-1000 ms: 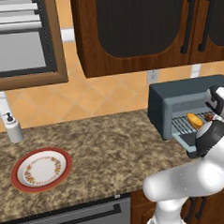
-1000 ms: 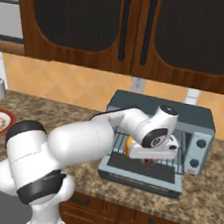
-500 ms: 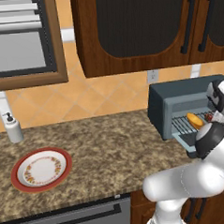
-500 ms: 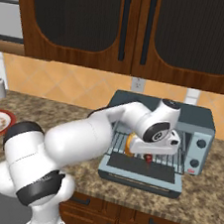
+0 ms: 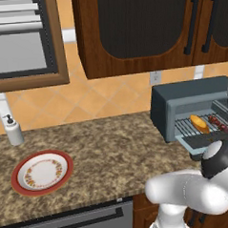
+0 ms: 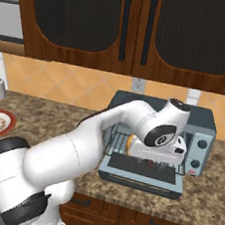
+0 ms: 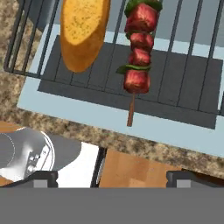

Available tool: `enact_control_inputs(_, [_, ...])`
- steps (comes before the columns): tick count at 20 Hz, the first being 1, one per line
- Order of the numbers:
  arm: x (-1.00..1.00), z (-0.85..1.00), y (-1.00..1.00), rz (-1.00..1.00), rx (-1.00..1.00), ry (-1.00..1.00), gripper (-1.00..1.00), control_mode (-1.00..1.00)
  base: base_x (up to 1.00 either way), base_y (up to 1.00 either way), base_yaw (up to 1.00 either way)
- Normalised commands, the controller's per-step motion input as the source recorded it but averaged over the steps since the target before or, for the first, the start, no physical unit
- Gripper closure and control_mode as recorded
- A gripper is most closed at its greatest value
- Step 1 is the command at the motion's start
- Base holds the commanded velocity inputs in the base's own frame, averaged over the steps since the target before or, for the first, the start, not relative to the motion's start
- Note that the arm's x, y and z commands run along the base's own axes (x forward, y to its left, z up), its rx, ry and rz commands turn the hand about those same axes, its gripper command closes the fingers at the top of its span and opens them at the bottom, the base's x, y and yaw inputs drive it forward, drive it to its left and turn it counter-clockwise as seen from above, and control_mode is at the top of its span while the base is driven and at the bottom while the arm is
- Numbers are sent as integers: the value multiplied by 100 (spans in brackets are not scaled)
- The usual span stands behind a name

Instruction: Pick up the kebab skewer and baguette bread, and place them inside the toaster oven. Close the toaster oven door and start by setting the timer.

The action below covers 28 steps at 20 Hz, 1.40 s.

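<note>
Skewer: kebab skewer [image 7: 138, 57] lying on wire rack [image 7: 183, 65] of toaster oven [image 5: 182, 100], just beside baguette bread [image 7: 83, 30], not touching; stick end poking out past rack front edge, over dropped door.
Bread: on same rack, deeper twd oven's left wall in left base view.
Door: toaster oven door [image 6: 141, 174] fully down, flat out in front of oven over surface [image 5: 104, 154].
Pincer: pincer [image 7: 111, 177] spread wide, nothing between tips; hovering above door's outer edge, clear of both foods.
Step (judged): both items loaded; next = lift door shut, then turn timer.
Risk 1: skewer stick overhanging rack front; door could catch it on swing-up, jam or flick skewer off rack. Cause: stick not pushed far enough in.
Risk 2: wrist close over door; lift w/o backing off could clip rack or drag it outward, rolling bread.
Risk 3: door's front edge visible below arm in right base view; tips may slip off door edge, door drops back.
Risk 4: knobs [image 6: 199, 144] small, on oven's right panel; wrong one turned = no timer start.
Other: plate [image 5: 42, 172] well left of oven, unused.
</note>
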Motion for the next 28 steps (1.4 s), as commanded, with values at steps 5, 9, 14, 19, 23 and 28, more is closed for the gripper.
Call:
enact_control_inputs(5, [-26,-17,29,-45,0,0,-100,-100,0,0,0])
enact_control_inputs(9, [-1,-51,51,-43,0,-2,-100,-100,0,0,0])
enact_control_inputs(14, [42,-48,26,-29,-7,-4,-100,-100,0,0,0])
enact_control_inputs(19, [40,-18,0,-1,-9,-5,-100,-100,0,0,0])
enact_control_inputs(23, [40,-26,-6,0,-12,-7,-100,-100,0,0,0])
enact_control_inputs(28, [40,-34,-22,0,-9,-4,-100,-100,0,0,0])
